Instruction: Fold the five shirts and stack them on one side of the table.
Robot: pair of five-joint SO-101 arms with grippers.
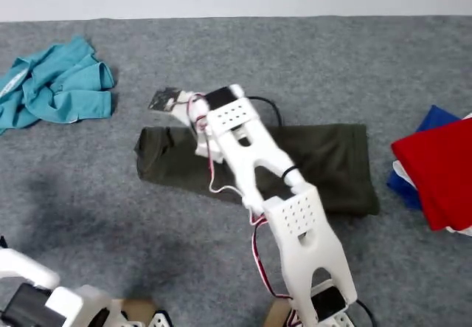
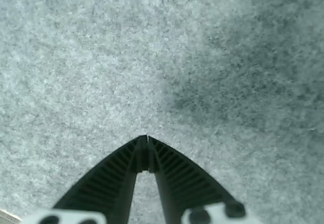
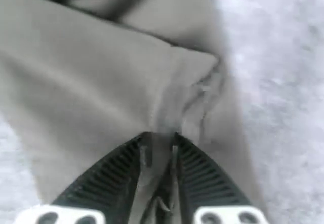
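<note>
A dark olive shirt [image 1: 332, 164] lies folded into a long band across the middle of the grey table. My right gripper [image 3: 159, 135] is opening on a fold of this olive shirt [image 3: 101, 72], with cloth still between its fingers. In the high view, the right gripper [image 1: 177, 109] is over the left part of the shirt, its white arm stretched across the cloth. My left gripper [image 2: 147, 139] is shut on nothing, over bare grey table. A crumpled teal shirt [image 1: 55, 83] sits at the far left.
At the right edge a red shirt [image 1: 439, 172] rests on a blue one [image 1: 435, 116], with white cloth [image 1: 399, 172] showing beneath. The left arm's white body [image 1: 37, 290] is at the near left corner. The grey table [image 1: 310, 61] is bare at the back.
</note>
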